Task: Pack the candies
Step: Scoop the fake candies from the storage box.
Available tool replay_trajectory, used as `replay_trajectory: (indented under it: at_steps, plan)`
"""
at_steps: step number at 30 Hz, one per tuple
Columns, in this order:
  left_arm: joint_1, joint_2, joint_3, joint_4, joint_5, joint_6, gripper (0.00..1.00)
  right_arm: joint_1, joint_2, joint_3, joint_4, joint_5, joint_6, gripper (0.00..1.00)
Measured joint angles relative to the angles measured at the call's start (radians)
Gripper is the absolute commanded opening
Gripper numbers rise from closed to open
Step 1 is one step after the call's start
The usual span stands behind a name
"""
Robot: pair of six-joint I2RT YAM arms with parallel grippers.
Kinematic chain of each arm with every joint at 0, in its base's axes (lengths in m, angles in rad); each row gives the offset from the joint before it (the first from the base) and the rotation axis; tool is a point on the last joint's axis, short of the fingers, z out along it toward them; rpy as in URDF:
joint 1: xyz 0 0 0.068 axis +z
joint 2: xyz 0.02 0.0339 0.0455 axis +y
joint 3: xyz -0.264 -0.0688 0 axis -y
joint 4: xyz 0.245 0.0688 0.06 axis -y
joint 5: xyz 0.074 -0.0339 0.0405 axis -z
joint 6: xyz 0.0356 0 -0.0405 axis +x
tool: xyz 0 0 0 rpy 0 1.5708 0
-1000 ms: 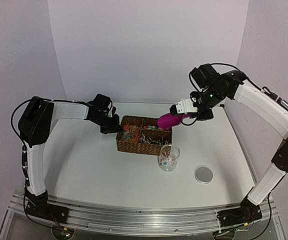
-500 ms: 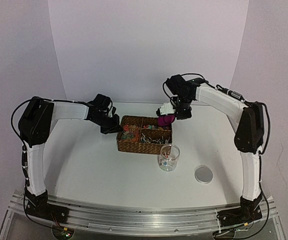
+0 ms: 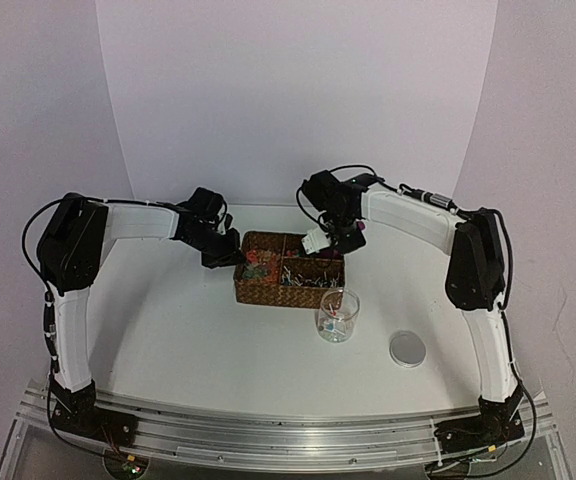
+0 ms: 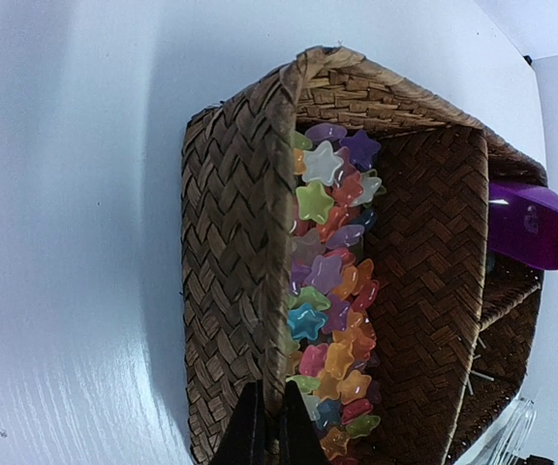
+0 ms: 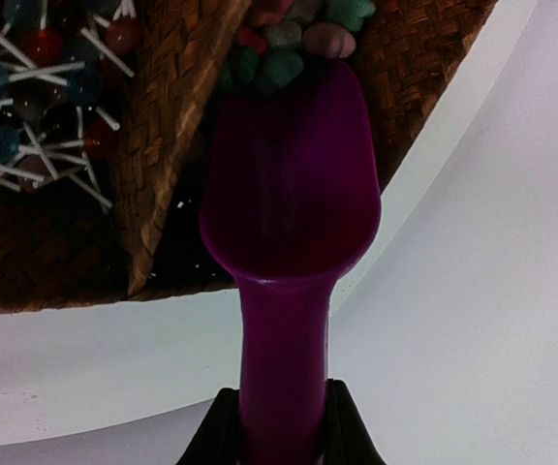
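The candies (image 4: 332, 281) are small star-shaped sweets in mixed colours, piled in the left compartment of a woven basket (image 4: 231, 242). My left gripper (image 4: 264, 426) is shut on the basket's left wall, one finger inside and one outside. In the top view it sits at the basket's left end (image 3: 223, 255). My right gripper (image 5: 279, 426) is shut on the handle of a magenta scoop (image 5: 289, 194). The scoop's front lip reaches the candies (image 5: 298, 39) inside the basket (image 5: 163, 145). The scoop's bowl looks dark and I see no candies in it.
White-sticked lollipops (image 5: 37, 97) fill the basket's front right compartment. A clear glass jar (image 3: 337, 316) holding a few candies stands in front of the basket (image 3: 278, 298). Its round metal lid (image 3: 407, 348) lies on the table to the jar's right.
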Motion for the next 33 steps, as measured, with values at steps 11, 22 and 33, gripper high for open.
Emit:
replay_trajectory:
  at_steps: [11,22,33]
  plan:
    - [0.001,-0.002,0.000,-0.009,0.001,0.002,0.00,-0.046,0.102,0.175,-0.051,-0.276,0.132,0.00]
    - [0.008,-0.004,0.000,-0.017,0.002,0.005,0.00,-0.160,0.076,0.079,-0.017,-0.605,0.333,0.00]
    - [0.010,-0.005,0.000,-0.017,0.008,0.020,0.00,-0.201,0.037,0.010,-0.003,-0.768,0.401,0.00]
